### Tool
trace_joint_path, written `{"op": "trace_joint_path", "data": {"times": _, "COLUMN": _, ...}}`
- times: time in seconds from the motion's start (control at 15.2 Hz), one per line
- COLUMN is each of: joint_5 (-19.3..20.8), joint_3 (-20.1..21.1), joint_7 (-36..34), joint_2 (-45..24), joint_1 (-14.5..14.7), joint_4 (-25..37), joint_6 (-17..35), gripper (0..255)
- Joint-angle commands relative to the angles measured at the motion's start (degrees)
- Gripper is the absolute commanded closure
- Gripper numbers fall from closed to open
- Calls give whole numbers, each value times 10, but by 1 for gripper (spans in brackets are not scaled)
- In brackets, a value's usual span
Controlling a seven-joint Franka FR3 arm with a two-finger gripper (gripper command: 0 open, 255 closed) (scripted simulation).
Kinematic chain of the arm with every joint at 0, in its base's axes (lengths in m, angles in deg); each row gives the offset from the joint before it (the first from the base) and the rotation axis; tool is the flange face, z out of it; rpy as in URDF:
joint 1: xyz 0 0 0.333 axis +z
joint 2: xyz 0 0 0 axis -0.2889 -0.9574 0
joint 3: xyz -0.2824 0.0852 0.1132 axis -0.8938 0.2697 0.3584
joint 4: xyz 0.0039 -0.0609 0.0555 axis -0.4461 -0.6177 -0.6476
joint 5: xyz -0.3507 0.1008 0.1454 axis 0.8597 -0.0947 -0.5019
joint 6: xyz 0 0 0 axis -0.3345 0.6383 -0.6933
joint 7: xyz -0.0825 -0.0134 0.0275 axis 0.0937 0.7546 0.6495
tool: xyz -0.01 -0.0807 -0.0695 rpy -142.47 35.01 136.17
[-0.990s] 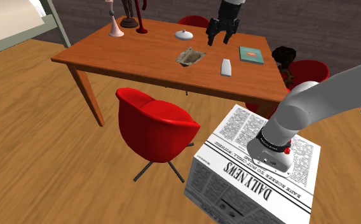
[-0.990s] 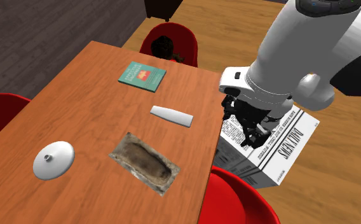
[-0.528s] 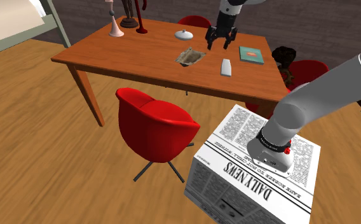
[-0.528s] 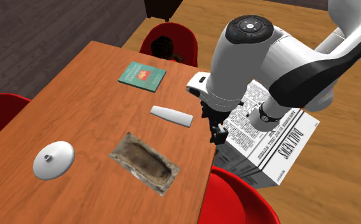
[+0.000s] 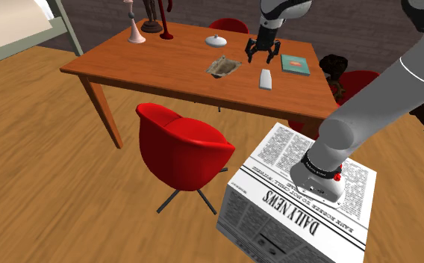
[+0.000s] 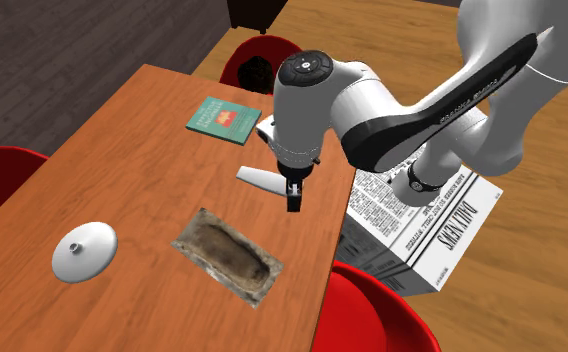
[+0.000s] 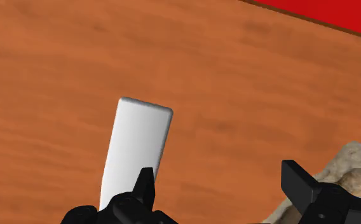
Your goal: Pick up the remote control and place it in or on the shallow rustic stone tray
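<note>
Remote [image 7: 136, 149]: pale flat slab, lying flat on bare wood of the worktop [image 5: 143, 60], between the stone tray [image 5: 223, 67] and the teal book [image 5: 295, 64]; touching neither.
Long axis: roughly parallel to the tray's long side, as seen in the second exterior view.
Offset from fingers [image 7: 298, 181]: in the wrist view the remote sits to one side of the gap, not inside it. One fingertip overlaps the remote's near end; the other stands by the tray's rim. The middle of the gap is over bare wood between remote and tray.
Finger line vs axis: the line from finger to finger runs across the remote's narrow width, so little wrist turn looks needed.
Finger state: spread wide, nothing between them.
Gripper [image 6: 294, 200]: pointing straight down, hanging over the worktop; no contact visible. In the second exterior view it hides the remote's end nearest the worktop edge.
Arm: reaches from the newspaper-printed stand [image 5: 300, 194] out over the worktop edge, wrist bent down.
Step (judged): approach; grasp not yet made.
Next move (judged): sideways shift away from the tray until the remote is centred in the gap, then descent.
Risk (judged): descending from here, one finger lands on top of the remote rather than beside it.
</note>
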Motion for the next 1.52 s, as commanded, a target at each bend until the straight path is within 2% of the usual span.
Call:
{"op": "trace_joint_path", "data": {"times": 0.0, "joint_5": 0, "joint_3": -9, "joint_7": -14, "joint_2": -27, "joint_1": -10, "joint_4": 4, "joint_6": 19, "gripper": 0}}
{"op": "trace_joint_path", "data": {"times": 0.59, "joint_5": -12, "joint_3": -58, "joint_7": -56, "joint_2": -151, "joint_1": -59, "joint_4": 45, "joint_6": 80, "gripper": 0}}
{"op": "trace_joint_path", "data": {"times": 1.12, "joint_5": -25, "joint_3": -58, "joint_7": -48, "joint_2": -188, "joint_1": -62, "joint_4": 24, "joint_6": 137, "gripper": 0}}
{"op": "trace_joint_path", "data": {"times": 1.45, "joint_5": -25, "joint_3": -58, "joint_7": -48, "joint_2": -188, "joint_1": -62, "joint_4": 24, "joint_6": 137, "gripper": 0}}
